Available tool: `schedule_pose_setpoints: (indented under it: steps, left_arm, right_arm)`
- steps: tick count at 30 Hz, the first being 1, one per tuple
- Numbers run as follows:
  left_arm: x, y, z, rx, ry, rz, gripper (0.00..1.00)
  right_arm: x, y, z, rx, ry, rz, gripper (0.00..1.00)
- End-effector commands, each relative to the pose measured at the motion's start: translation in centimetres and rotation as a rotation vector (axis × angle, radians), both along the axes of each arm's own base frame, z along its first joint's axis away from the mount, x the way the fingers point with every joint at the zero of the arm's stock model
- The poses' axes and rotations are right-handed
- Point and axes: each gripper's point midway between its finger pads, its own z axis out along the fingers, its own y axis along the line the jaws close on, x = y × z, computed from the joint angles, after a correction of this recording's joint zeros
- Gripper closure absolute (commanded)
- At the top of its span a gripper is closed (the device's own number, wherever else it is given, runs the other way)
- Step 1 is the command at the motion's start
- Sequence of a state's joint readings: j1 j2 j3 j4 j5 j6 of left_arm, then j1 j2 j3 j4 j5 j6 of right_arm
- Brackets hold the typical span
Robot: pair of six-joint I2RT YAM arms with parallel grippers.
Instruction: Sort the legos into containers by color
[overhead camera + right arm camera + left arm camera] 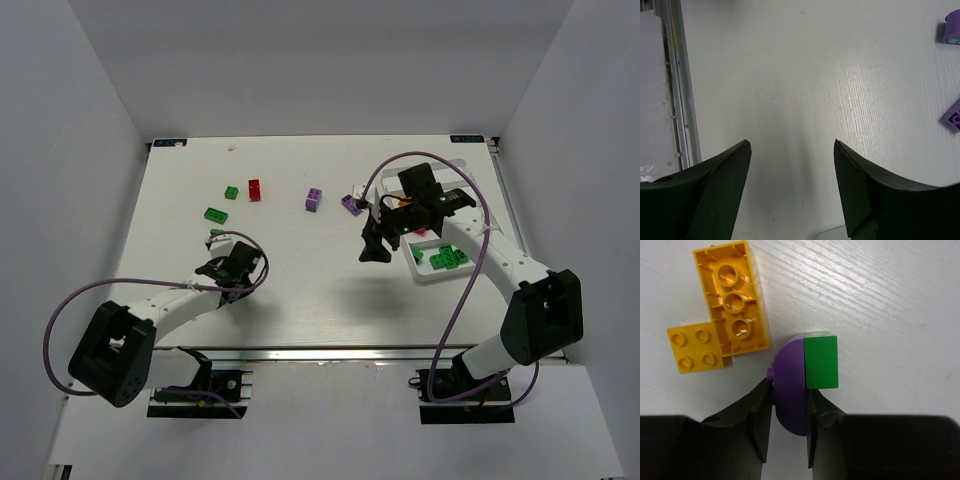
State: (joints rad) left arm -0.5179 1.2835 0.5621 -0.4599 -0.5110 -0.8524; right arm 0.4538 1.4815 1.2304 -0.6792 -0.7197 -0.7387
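The purple rounded plastic lego [789, 407] lay on the white surface [890, 300], its long axis running straight out between the fingers of the left pincer [789, 385], which pinched its sides. One green plastic brick [821, 362] clung to its right flank. Two yellow plastic bricks [732, 300] lay touching each other ahead-left, obstructing nothing. The right pincer [790, 145] gaped wide and empty, with two purple pieces [952, 27] off to its right.

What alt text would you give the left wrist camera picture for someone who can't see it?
Close-up: the left gripper pinches a purple rounded piece between its two dark fingers, with a green brick flush against the piece's side. Up left on the white table, an upside-down long yellow brick touches a small yellow square brick.
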Motion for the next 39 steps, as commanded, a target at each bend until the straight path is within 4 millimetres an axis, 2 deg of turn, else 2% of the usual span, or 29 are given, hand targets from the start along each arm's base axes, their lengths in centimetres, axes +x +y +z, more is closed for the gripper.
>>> schedule_pose_setpoints:
  steps: [1,3,4,5,6,7,9,10,12,13,15,16,18,22,28,32,39]
  left_arm:
    - [1.2,-1.6,2.4,-0.101,-0.089,-0.04,0.83]
    - [1.4,-3.5,3.5,-0.183,-0.111,-0.117,0.87]
    - [2.0,-4.5,5.0,-0.24,-0.166,-0.15,0.88]
    - [1.8,-6.0,5.6,-0.306,-0.172,-0.209,0.89]
    - [1.9,-6.9,6.4,-0.352,-0.196,-0.244,0.89]
    - [2.1,-8.0,7.8,-0.413,-0.259,-0.287,0.89]
    - [1.4,-10.3,9.2,-0.528,-0.285,-0.388,0.89]
    - [1.6,-11.5,10.5,-0.587,-0.33,-0.44,0.89]
    - [0.3,-13.6,11.3,-0.672,-0.338,-0.548,0.88]
    - [0.5,-14.5,12.3,-0.699,-0.382,-0.588,0.88]
    - [-0.3,-16.2,12.7,-0.713,-0.383,-0.668,0.88]
    - [-0.4,-16.9,13.2,-0.712,-0.399,-0.696,0.88]
    - [-0.8,-18.6,13.7,-0.702,-0.408,-0.758,0.88]
    - [-0.6,-20.5,14.0,-0.69,-0.427,-0.787,0.88]
    - [0.2,-21.9,15.0,-0.688,-0.466,-0.794,0.89]
    - [0.7,-22.3,15.4,-0.668,-0.486,-0.794,0.89]
    - [1.1,-22.6,15.9,-0.651,-0.507,-0.801,0.89]
  right_arm:
    - [0.7,0.4,2.5,0.041,-0.064,-0.016,0.28]
    - [1.2,0.4,2.8,0.046,-0.039,-0.083,0.27]
    - [1.9,0.7,3.4,0.067,-0.054,-0.113,0.26]
    - [2.2,0.7,3.5,0.076,0.011,-0.201,0.26]
    - [2.6,0.9,3.8,0.095,0.033,-0.243,0.22]
    - [2.9,1.2,4.1,0.115,0.049,-0.276,0.11]
    - [2.7,1.5,4.2,0.152,0.147,-0.35,0.11]
    - [2.9,1.9,4.9,0.186,0.147,-0.355,0.11]
    - [1.9,2.7,5.4,0.233,0.251,-0.357,0.11]
    - [1.9,3.1,5.5,0.248,0.295,-0.372,0.11]
    - [1.6,3.9,6.4,0.298,0.39,-0.376,0.11]
    - [1.5,4.4,6.6,0.318,0.491,-0.43,0.11]
    - [2.1,5.0,7.7,0.37,0.523,-0.456,0.11]
    - [2.1,6.6,8.7,0.404,0.62,-0.526,0.11]
    - [1.9,6.8,5.7,0.335,0.705,-0.649,0.11]
    - [0.5,6.6,2.9,0.291,0.8,-0.689,0.13]
    - [-0.4,6.8,1.1,0.271,0.856,-0.713,0.2]
